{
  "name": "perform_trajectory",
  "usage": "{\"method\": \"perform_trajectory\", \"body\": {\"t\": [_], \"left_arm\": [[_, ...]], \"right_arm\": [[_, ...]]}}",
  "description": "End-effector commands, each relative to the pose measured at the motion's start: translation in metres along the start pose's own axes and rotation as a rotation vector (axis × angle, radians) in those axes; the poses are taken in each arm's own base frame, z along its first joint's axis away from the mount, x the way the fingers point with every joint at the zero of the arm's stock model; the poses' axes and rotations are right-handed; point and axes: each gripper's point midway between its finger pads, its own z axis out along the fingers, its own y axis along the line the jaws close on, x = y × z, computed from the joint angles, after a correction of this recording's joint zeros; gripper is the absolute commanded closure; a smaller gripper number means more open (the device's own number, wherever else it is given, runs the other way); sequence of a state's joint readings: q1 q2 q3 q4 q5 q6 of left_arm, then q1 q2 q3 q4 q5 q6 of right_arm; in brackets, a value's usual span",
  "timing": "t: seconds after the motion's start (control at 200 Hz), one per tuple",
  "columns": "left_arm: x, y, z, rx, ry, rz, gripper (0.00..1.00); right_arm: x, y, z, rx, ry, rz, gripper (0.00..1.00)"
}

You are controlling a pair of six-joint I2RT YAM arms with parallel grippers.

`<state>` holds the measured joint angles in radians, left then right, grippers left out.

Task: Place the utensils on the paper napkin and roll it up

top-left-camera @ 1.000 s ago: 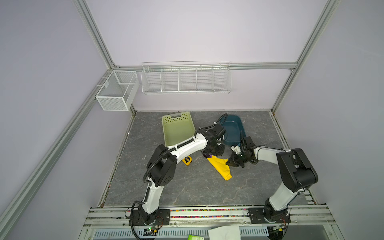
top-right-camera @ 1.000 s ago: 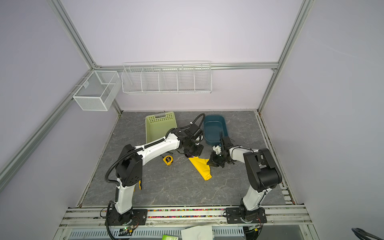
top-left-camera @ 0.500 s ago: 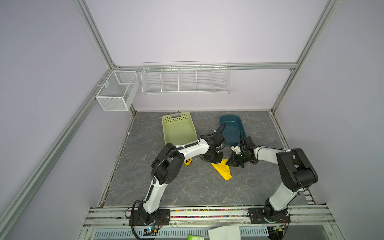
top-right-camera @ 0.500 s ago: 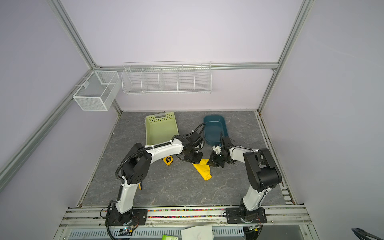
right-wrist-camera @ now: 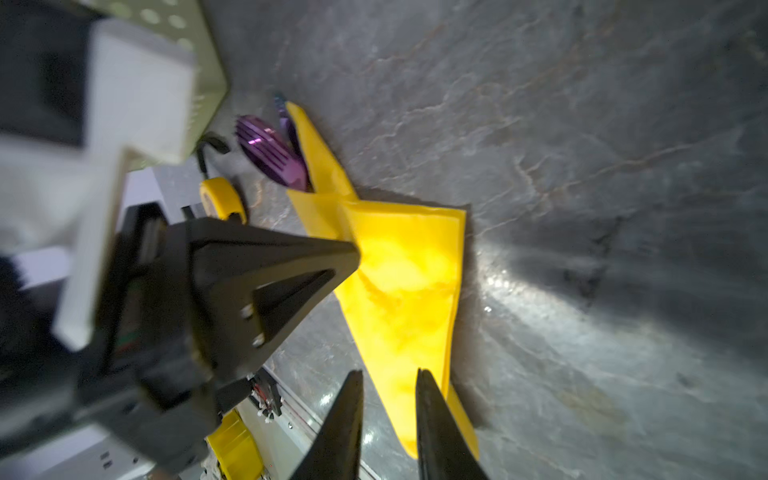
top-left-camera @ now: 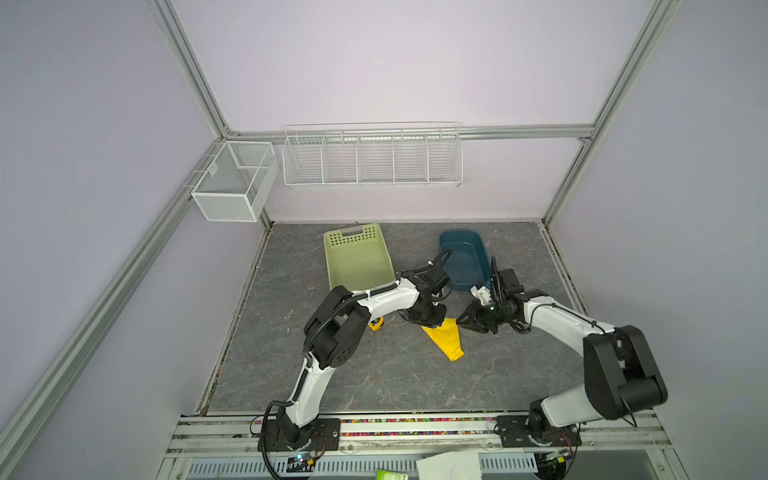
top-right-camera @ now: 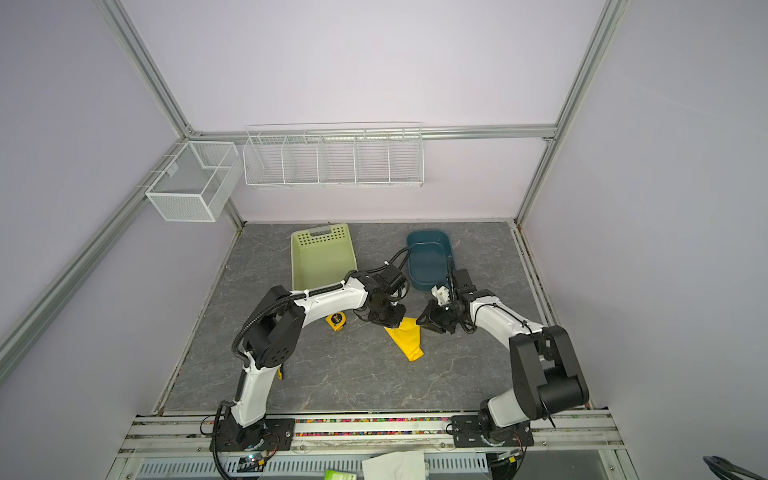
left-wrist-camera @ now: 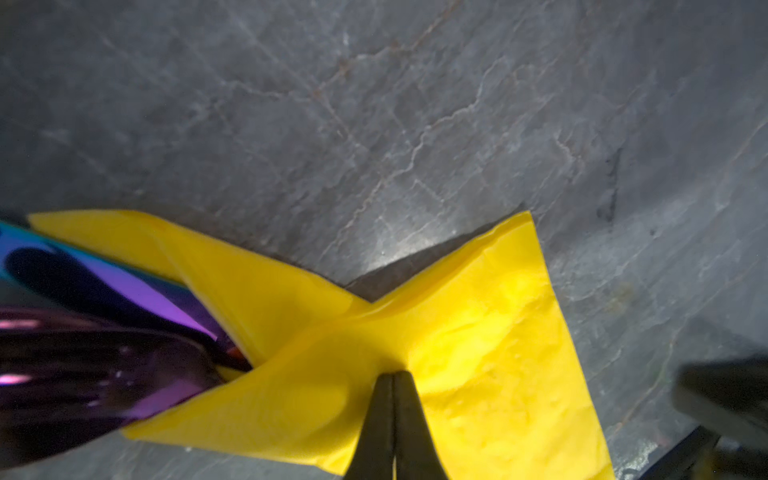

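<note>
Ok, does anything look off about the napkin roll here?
Yes. The paper napkin is wrapped askew: a flattened wedge rather than a roll, one flap crossing the other. The purple head of the fork pokes out past the wide end.

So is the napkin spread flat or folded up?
Folded: the paper napkin lies as a narrow wedge with overlapping flaps, and the utensils stick out one end.

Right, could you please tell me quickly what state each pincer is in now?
Left pincer: closed, tips touching the folded bright yellow paper napkin; a pinch cannot be told.
Right pincer: slightly open, holding nothing.
</note>
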<state>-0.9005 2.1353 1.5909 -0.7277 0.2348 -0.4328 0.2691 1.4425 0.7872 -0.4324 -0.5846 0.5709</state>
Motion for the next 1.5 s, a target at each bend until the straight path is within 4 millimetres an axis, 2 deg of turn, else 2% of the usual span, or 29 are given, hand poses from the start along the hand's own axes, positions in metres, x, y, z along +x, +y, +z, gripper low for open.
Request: {"method": "perform_trajectory", "body": {"t": [0.0, 0.075, 0.22, 0.38, 0.605, 0.77, 0.88, 1.025, 1.21, 1.375, 1.495], "left_arm": [[0.01, 0.013, 0.016, -0.036, 0.035, -0.005, 1.0], [0.01, 0.013, 0.016, -0.033, 0.033, -0.004, 1.0], [0.01, 0.012, 0.016, -0.032, 0.036, 0.001, 1.0], [0.012, 0.014, 0.016, -0.038, 0.038, 0.0, 1.0], [0.012, 0.014, 0.013, -0.04, 0.032, -0.006, 1.0], [0.013, 0.016, 0.012, -0.048, 0.03, -0.002, 1.0], [0.011, 0.016, 0.01, -0.057, 0.021, 0.007, 1.0], [0.006, 0.013, 0.005, -0.046, 0.009, 0.03, 1.0], [0.001, 0.012, 0.0, -0.041, 0.006, 0.053, 1.0], [0.003, 0.01, -0.001, -0.027, 0.012, 0.069, 1.0], [0.001, 0.006, -0.007, -0.015, -0.005, 0.071, 1.0]], "right_arm": [[0.034, 0.007, 0.003, -0.099, 0.103, 0.078, 0.81], [0.05, 0.011, 0.008, -0.16, 0.162, 0.081, 0.84], [0.066, 0.001, 0.018, -0.171, 0.244, 0.09, 0.87], [0.065, -0.009, 0.026, -0.139, 0.265, 0.085, 0.88], [0.064, -0.04, 0.039, -0.002, 0.29, 0.092, 0.9], [0.073, -0.064, 0.039, 0.105, 0.293, 0.097, 0.92], [0.084, -0.073, 0.041, 0.112, 0.292, 0.132, 0.93], [0.103, -0.072, 0.048, 0.094, 0.3, 0.169, 0.93], [0.124, -0.058, 0.061, 0.055, 0.314, 0.2, 0.93], [0.125, -0.039, 0.071, 0.014, 0.287, 0.199, 0.93], [0.12, -0.04, 0.074, 0.029, 0.259, 0.212, 0.93]]}}
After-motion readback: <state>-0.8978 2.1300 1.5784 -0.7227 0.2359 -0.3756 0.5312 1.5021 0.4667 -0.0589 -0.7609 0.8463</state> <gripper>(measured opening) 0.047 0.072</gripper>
